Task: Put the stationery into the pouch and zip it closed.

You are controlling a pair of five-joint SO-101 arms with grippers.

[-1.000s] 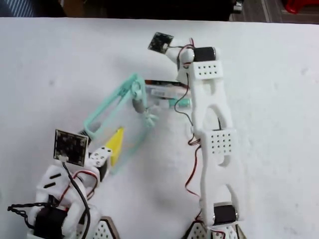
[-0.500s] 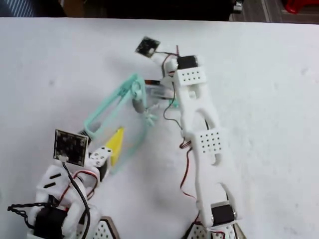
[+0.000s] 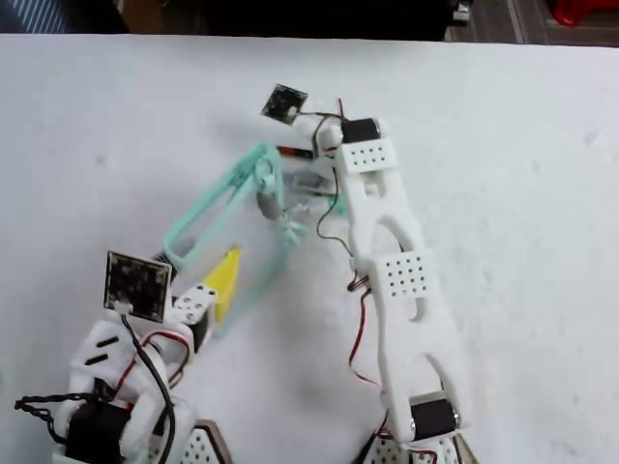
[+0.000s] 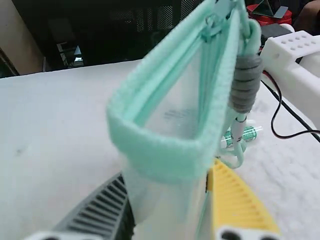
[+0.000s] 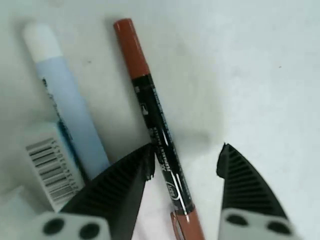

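The right gripper [image 5: 187,150] is open, one jaw on each side of the brown pen [image 5: 159,137]. The pen lies long-ways between them, so this arm is nearest. A blue stick [image 5: 67,100] lies just beside. From above, the pouch [image 3: 232,227] sits close by; the left gripper [image 4: 167,187] seems to pinch it.

the light on my table [image 3: 116,116] is bright and even, and its white top looks almost washed out in the high view. soft grey shadows lie close under my right arm [image 3: 397,275] and beside the pouch [image 3: 230,227], so the light seems to come from above. the room behind the table is dark. in my right wrist view the pen [image 5: 152,125] throws a faint, wide shadow on the table, near my right gripper [image 5: 187,150]. i see no hard glare on it.
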